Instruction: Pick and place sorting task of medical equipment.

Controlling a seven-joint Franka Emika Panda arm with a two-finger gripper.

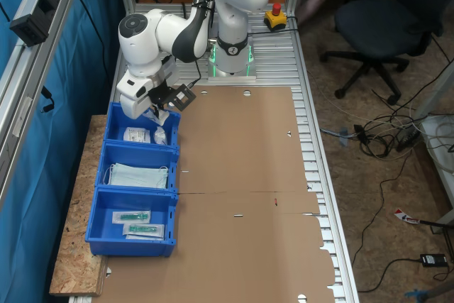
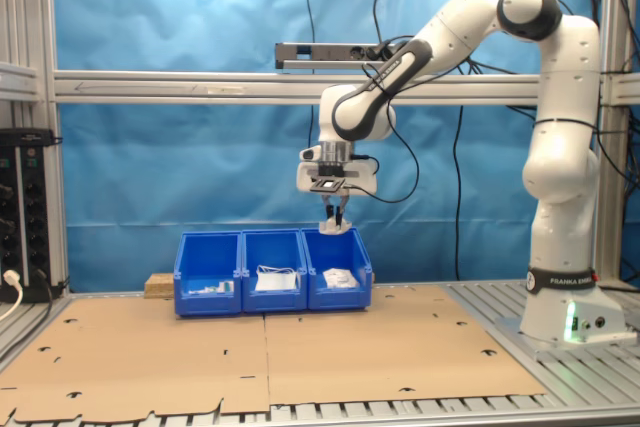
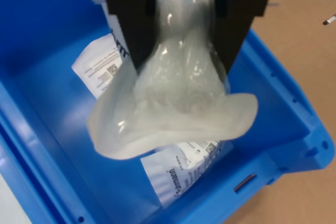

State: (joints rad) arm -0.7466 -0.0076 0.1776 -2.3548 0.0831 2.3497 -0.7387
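The gripper (image 3: 181, 30) is pinching a translucent packet (image 3: 173, 103) between its two black fingers (image 3: 128, 14), the packet drooping below them. It is hanging over the end bin (image 1: 142, 129) of a row of three blue bins, the one nearest the robot base, by the cardboard's edge. Printed packets (image 3: 178, 169) are lying inside this bin.

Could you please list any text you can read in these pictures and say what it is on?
Loose packets in the bin: small print and codes, blurred and partly covered; only the name "Fuhrmann" legible, on one packet.
Arm base: maker's mark only, not quoted.
Held packet: no print seen.
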